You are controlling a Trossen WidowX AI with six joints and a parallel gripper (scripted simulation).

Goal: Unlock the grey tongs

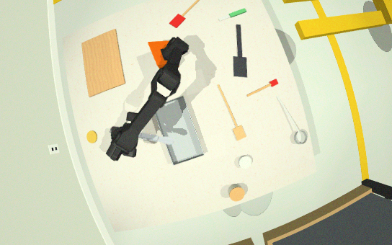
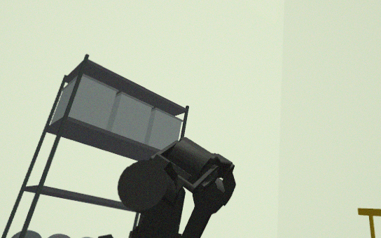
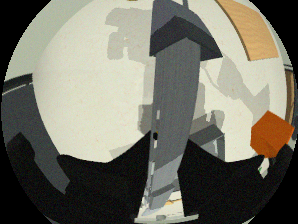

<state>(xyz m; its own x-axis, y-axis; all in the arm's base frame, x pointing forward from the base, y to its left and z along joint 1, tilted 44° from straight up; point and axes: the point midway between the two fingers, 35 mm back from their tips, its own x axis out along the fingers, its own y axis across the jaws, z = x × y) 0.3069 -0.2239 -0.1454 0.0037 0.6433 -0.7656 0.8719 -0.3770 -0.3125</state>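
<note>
The exterior view alone shows the dark shelf unit [image 2: 133,87], at 10 o'clock of the arm [image 1: 142,120] [image 2: 143,185]; it shows neither the wooden board [image 1: 102,63] [image 3: 250,30] nor the counter [image 1: 148,187] [image 3: 85,100]. The top view gives the whole board, at 10 o'clock from the roasting tin [image 1: 194,130], and a yellow disc [image 1: 91,137] at 9 o'clock of the end effector [image 1: 134,136] [image 3: 170,136]. The wrist view catches only part of the board at 1 o'clock, with an orange block [image 1: 157,52] [image 3: 272,134] between 3 and 4 o'clock.

The end effector is clamped on the grey tongs [image 1: 151,137] [image 3: 175,100]. From above, they reach out from it toward 3 o'clock, their far part pale and overlapping the tin's 9 o'clock side. At the wrist they look like a long grey bar, with a wider, darker, angular piece at 12 o'clock and a narrower end near 6. They are away from the board.

The arm's head covers part of the tongs from above, and the dark fingers mask their sides at the wrist. Whether they are locked is hard to make out. The exterior frame cuts off the lower arm; I can't make out the tongs there.
</note>
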